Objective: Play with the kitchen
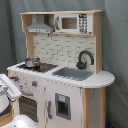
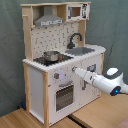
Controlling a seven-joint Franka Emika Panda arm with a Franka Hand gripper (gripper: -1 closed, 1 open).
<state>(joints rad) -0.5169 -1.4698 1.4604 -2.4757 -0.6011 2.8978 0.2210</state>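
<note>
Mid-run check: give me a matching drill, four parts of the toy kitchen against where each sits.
Things:
1. metal pot
2. black faucet
3. range hood
4. oven door

Places:
A. behind the grey sink
B. top shelf level, above the stovetop
C. on the stovetop
D. lower front, below the knobs

Pairs: 1-C, 2-A, 3-B, 4-D
</note>
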